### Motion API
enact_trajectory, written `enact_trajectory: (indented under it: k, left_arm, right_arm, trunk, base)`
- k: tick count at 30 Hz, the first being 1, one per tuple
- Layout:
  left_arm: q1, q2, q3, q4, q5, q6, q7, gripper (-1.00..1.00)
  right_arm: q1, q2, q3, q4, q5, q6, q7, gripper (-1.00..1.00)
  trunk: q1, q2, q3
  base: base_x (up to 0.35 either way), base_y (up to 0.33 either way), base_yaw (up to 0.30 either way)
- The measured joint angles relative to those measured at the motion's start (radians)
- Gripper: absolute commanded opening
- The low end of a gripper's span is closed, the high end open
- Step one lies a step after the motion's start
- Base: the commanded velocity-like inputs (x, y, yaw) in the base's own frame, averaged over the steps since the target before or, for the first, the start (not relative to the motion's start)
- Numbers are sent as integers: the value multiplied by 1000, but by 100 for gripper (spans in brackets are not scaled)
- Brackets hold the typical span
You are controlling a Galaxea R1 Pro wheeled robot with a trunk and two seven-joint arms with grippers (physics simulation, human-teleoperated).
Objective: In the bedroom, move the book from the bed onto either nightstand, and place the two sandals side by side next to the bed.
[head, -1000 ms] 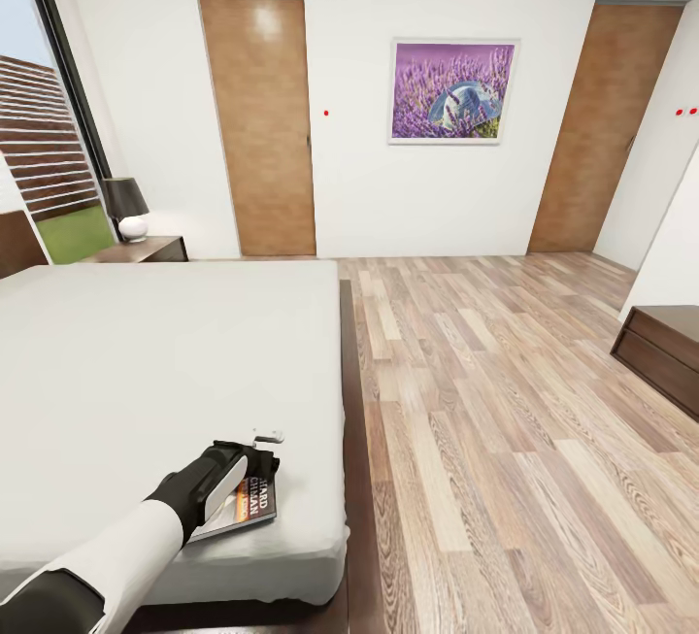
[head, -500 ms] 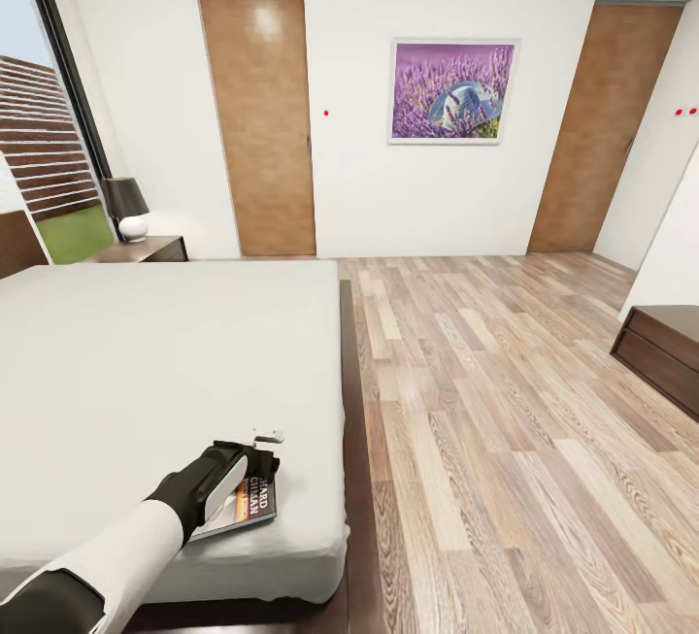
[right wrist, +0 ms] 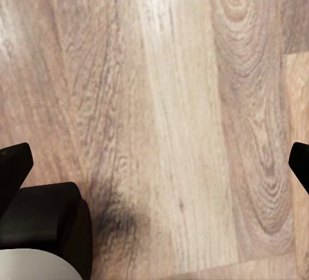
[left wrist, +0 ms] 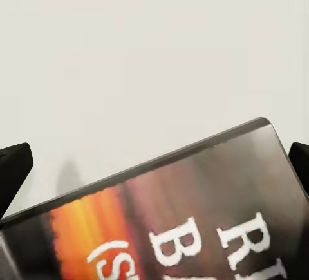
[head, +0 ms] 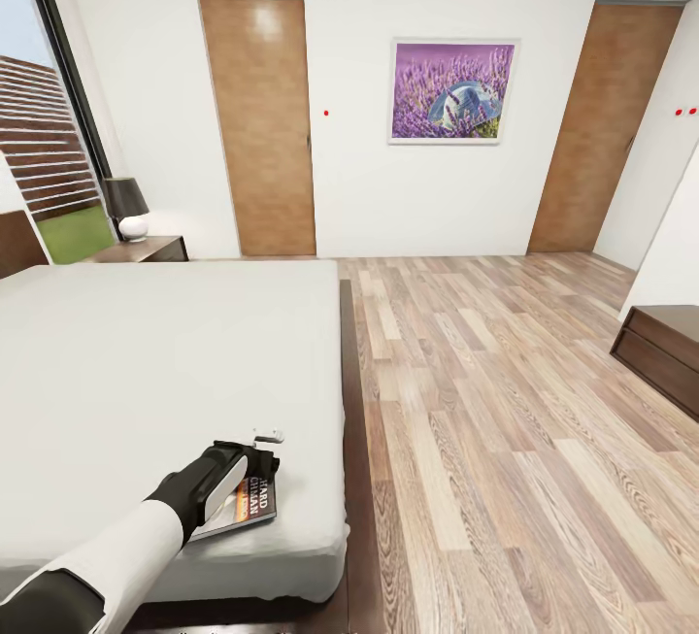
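Observation:
The book (head: 256,502), dark with an orange picture and white lettering, lies flat on the grey mattress of the bed (head: 146,362) near its front right corner. My left gripper (head: 249,477) hovers right over it. In the left wrist view the book (left wrist: 193,215) is very close, and the left gripper (left wrist: 154,164) is open, its fingertips (left wrist: 13,169) spread wide to either side of the cover. My right gripper (right wrist: 154,164) hangs open over bare plank floor. A nightstand (head: 146,250) stands beyond the bed's far left corner. The sandals are out of view.
A black-shaded lamp (head: 126,208) sits on the nightstand. Two brown doors (head: 260,124) and a purple picture (head: 452,91) line the far wall. A dark wood cabinet (head: 665,354) stands at the right. Wood floor (head: 485,401) stretches right of the bed.

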Motion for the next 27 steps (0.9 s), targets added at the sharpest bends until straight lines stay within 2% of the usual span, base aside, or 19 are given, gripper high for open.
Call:
enact_trajectory:
  k: [27]
  left_arm:
    - [0, 0, 1, 1, 3, -1, 0, 100]
  right_arm:
    - [0, 0, 0, 0, 0, 0, 0, 100]
  trunk:
    - [0, 0, 0]
  base:
    - [-15, 0, 0]
